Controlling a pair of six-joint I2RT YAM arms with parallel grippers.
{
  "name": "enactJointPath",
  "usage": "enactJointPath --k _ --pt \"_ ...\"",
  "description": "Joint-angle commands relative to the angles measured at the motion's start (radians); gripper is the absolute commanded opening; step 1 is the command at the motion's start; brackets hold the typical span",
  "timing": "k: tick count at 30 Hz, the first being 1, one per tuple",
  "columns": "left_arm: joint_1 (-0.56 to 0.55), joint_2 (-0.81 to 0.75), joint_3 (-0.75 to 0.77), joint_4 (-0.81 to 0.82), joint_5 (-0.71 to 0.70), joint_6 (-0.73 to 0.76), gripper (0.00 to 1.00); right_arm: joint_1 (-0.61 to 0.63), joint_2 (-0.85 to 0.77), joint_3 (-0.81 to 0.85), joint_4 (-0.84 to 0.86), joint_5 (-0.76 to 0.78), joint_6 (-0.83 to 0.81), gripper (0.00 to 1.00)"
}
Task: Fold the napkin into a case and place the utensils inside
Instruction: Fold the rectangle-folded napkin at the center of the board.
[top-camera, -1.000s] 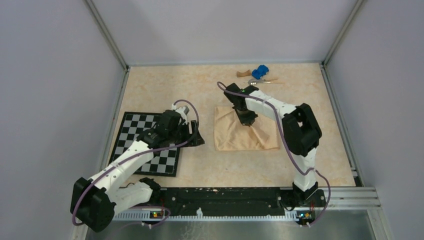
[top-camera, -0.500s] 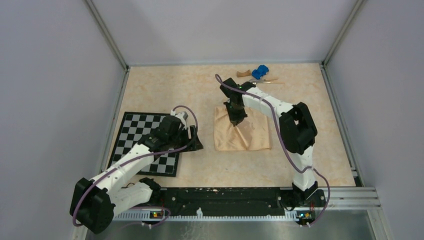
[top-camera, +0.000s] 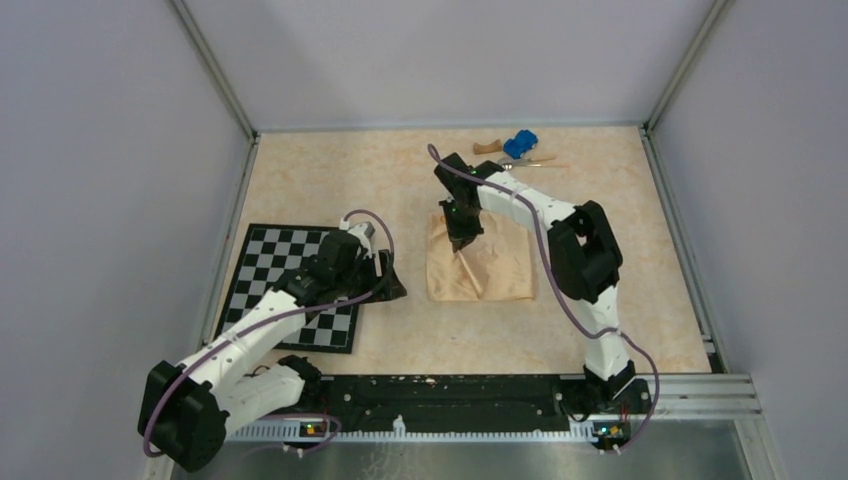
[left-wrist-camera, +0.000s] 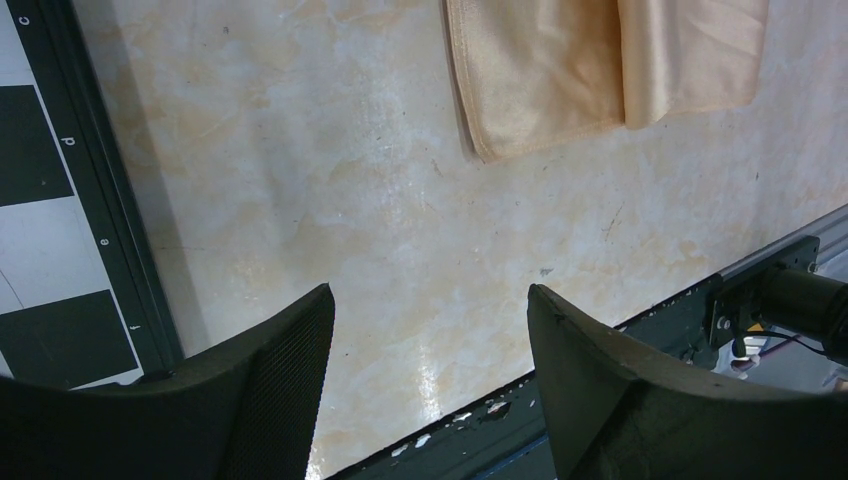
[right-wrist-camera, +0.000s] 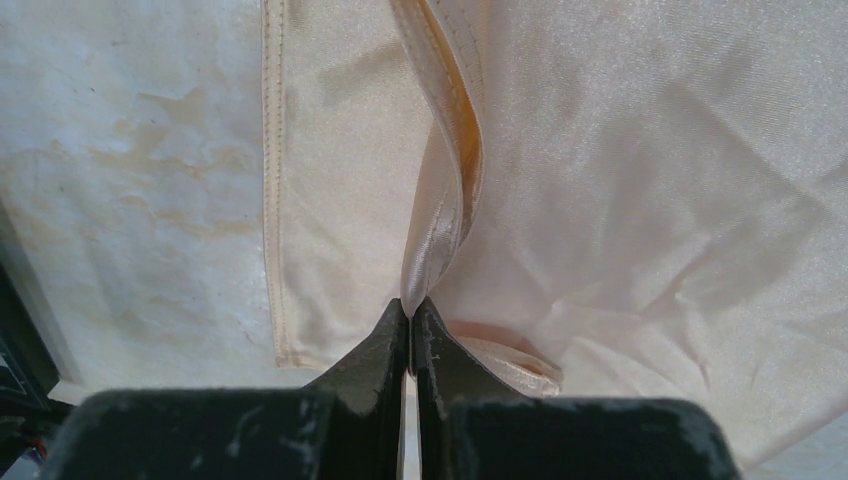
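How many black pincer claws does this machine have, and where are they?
2. The left gripper is open beside the checkerboard mat; the right gripper is shut on a raised fold of the napkin. None appears hidden.

The utensils (top-camera: 527, 161) are too small to tell apart.

Pretty clearly a robotics lab test cell is shown here: a left arm (top-camera: 255, 325) and a right arm (top-camera: 535, 208) are bolted to a rail (top-camera: 450, 392) along a marble-look table (top-camera: 330, 170), which is boxed in by plain grey walls (top-camera: 100, 150) and aluminium posts (top-camera: 215, 70).
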Motion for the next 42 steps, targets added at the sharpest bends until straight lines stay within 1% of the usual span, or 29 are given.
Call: enactJointPath --k 1,9,23,42 --pt "0.005 -0.025 -0.004 0.029 -0.004 -0.006 0.76 0.003 0.012 0.066 0.01 -0.028 0.029 0.0" --pt "0.004 -0.028 -0.009 0.027 -0.006 -0.007 0.76 0.009 -0.002 0.103 0.004 -0.023 0.046 0.0" --pt "0.004 -0.036 -0.013 0.025 -0.01 -0.006 0.76 0.02 0.064 0.148 -0.002 -0.045 0.047 0.0" --pt "0.006 -0.038 -0.015 0.025 -0.017 0.0 0.77 0.042 0.084 0.195 -0.022 -0.046 0.054 0.0"
